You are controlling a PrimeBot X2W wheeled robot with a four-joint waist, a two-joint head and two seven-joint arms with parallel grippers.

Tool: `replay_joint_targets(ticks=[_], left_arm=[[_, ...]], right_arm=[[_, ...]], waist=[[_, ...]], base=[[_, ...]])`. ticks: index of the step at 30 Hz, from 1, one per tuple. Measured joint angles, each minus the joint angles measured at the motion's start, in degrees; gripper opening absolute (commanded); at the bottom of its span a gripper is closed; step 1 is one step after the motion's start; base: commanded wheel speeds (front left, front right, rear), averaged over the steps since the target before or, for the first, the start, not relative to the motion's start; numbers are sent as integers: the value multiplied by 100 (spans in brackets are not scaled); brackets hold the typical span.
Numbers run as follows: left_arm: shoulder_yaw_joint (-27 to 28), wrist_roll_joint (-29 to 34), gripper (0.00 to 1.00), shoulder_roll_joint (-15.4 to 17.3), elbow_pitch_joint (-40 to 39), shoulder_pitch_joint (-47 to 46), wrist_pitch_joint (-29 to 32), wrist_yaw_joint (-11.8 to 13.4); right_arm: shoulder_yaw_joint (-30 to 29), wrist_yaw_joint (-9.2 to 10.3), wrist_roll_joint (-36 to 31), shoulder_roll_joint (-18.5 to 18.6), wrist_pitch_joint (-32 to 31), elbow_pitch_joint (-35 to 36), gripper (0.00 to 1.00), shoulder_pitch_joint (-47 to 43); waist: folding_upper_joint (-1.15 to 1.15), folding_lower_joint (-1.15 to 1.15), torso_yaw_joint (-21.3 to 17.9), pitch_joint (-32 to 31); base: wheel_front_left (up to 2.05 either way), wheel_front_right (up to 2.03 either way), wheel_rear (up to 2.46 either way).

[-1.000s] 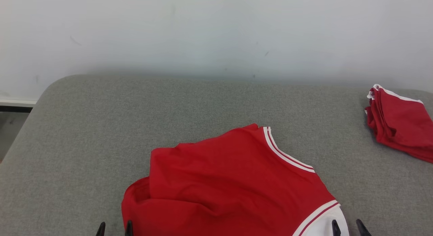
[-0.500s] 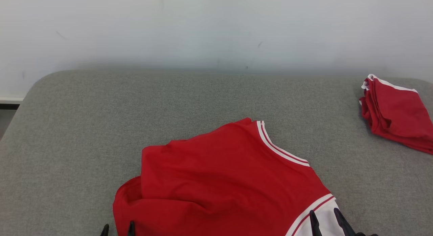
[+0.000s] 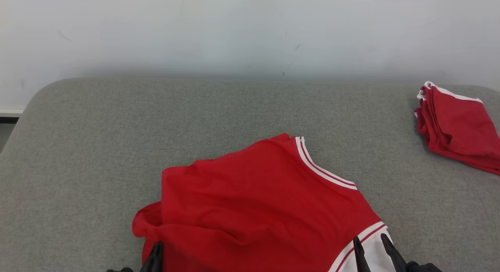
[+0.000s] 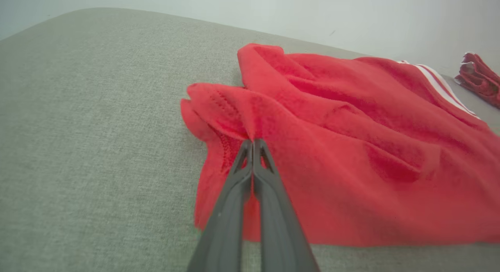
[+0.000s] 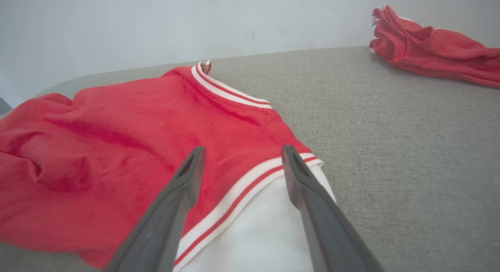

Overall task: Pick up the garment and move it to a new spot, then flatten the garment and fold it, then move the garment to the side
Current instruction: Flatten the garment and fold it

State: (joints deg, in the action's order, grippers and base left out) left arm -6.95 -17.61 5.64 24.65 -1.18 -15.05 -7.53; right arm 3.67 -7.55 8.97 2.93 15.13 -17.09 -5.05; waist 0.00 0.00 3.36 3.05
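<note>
While crumpled red garment (image 3: 258,201) is spread across lower centre of head view on grey cushion (image 3: 97,147), left gripper (image 4: 253,142) is seen pressed together, pinching fold at garment's left edge. Right gripper (image 5: 242,157) is held spread over striped band (image 5: 234,198) and white panel (image 5: 258,240), lower right. Second red bundle (image 3: 457,127) is laid at right edge, well apart.

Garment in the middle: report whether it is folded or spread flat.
Neither. The garment lies rumpled, one layer flopped over another, its edge bunched where the left gripper pinches it.
</note>
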Motion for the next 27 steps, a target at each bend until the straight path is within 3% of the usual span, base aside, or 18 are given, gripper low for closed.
replay_joint_targets(ticks=[4,10,16,23,27], left_arm=[[-421,63,0,53,-614,193,1,-1],[-1032,177,0,426,-1725,500,0,-1],[-1125,187,0,676,-2417,438,0,-1],[-1213,124,0,893,-2035,-331,0,0],[-1478,-1,0,1003,-1265,-1068,0,-1]], right_arm=[[-9,0,11,-1,0,10,100,-3],[-30,0,26,-2,0,56,100,-63],[-41,0,26,-2,-1,37,100,-79],[62,0,23,-3,0,-20,100,85],[107,0,12,-4,-1,-53,100,231]], waist=[[0,0,51,-18],[0,0,128,-28],[0,-1,142,-44],[0,0,-31,-42],[0,-1,-255,49]], base=[[0,0,0],[0,0,0],[0,0,0],[0,0,0],[0,0,0]])
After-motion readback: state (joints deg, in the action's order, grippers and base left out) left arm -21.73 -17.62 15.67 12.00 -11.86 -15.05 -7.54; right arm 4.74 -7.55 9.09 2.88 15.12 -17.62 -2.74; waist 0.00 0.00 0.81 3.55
